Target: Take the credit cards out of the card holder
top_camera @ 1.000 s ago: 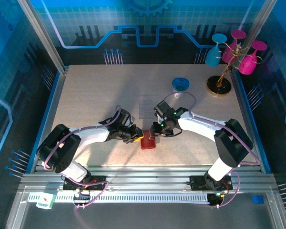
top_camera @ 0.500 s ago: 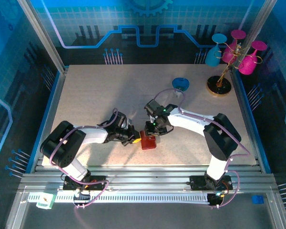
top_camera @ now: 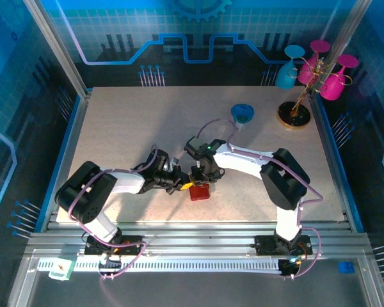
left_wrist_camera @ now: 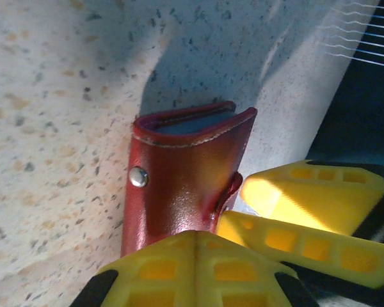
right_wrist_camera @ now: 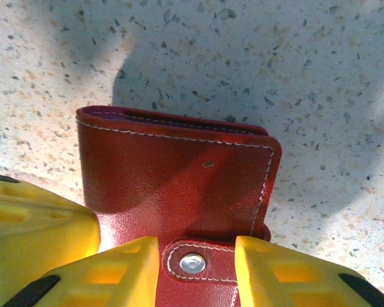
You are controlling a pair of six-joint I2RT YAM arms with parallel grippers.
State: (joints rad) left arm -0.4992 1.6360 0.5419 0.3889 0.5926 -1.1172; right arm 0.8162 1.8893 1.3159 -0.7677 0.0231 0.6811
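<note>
Card holder (right_wrist_camera: pixel 173 173) lies folded, snap tab (right_wrist_camera: pixel 193 263) toward half-open right pincer (right_wrist_camera: pixel 198 248) straddling it, left pincer (left_wrist_camera: pixel 195 242) closed at its edge.

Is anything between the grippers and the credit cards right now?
Yes. The small flat red folding card holder is closed over the credit cards, its snap strap fastened. A bluish edge, perhaps a card, peeks from its far end. The right gripper straddles the strap; the left gripper is shut at the holder's near edge.
</note>
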